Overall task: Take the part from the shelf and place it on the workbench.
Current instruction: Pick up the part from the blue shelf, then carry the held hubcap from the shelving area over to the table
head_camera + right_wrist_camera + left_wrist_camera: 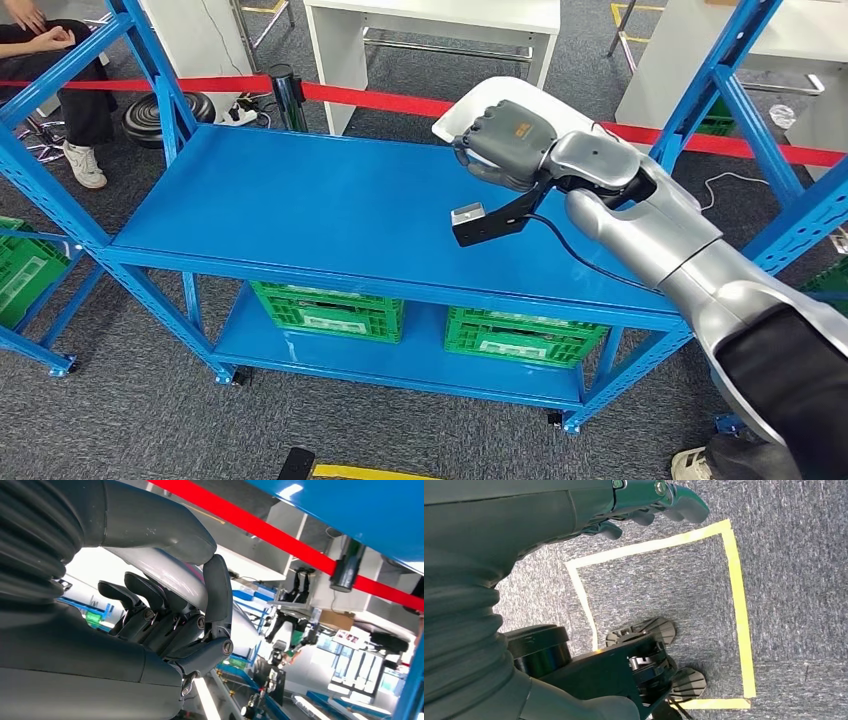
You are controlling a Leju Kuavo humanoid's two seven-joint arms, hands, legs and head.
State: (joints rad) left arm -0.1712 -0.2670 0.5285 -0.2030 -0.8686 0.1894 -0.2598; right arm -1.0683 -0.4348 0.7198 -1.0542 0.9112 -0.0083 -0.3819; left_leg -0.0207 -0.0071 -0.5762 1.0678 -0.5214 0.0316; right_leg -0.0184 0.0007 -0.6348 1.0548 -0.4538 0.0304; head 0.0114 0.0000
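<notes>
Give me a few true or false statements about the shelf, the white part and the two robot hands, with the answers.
1. The right robot hand grips the white part over the back of the blue shelf. True.
2. The part lies flat in the middle of the shelf, untouched. False: it is in the right robot hand, near the shelf's back edge.
3. Two stacks of green crates sit on the lower level of the shelf. True.
4. The left robot hand holds a tool. False: it holds nothing and hangs over grey carpet marked with yellow tape.
5. A red barrier tape runs behind the shelf. True.
</notes>
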